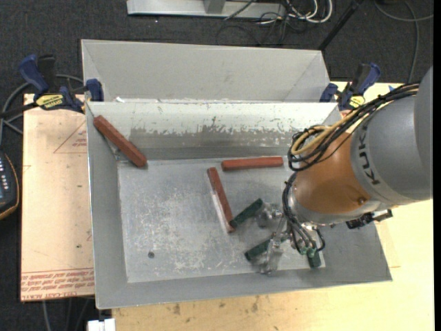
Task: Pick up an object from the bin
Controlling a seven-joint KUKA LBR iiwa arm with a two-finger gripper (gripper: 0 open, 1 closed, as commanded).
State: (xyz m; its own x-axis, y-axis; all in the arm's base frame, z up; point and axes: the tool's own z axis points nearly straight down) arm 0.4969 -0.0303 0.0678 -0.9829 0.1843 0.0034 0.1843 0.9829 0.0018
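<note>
Reaching down from the orange-covered wrist (324, 188), the tool (275, 243) sits low in the bin (172, 254), close to the floor. Cables and the wrist's bulk crowd it, so I cannot tell whether it is spread or pressed together, or whether it pinches anything.

Right at the tool, on the side away from the arm, is a short dark green piece (258, 252); it is the padded tip of one of the tool's own fingers. A dark green bar (247, 214) a little farther off, tilted, is the tip of another of the tool's fingers. A small green bit (315, 257) shows on the tool's arm side under the cables; whether it is loose or a part of the wrist is unclear.

Next out is a reddish-brown stick with a pale edge (220, 200), one end near the green bar. A second reddish-brown stick (252, 163) lies farther back. A third (120, 141) leans well apart in the far corner.

By my judgement the pick is at the reaching stage. Nothing is raised off the floor, so the closing, if not yet made, and the lift are left.

For writing, the arm's grey casing (393, 150) bears black letters, of which "KU" can be read.
</note>
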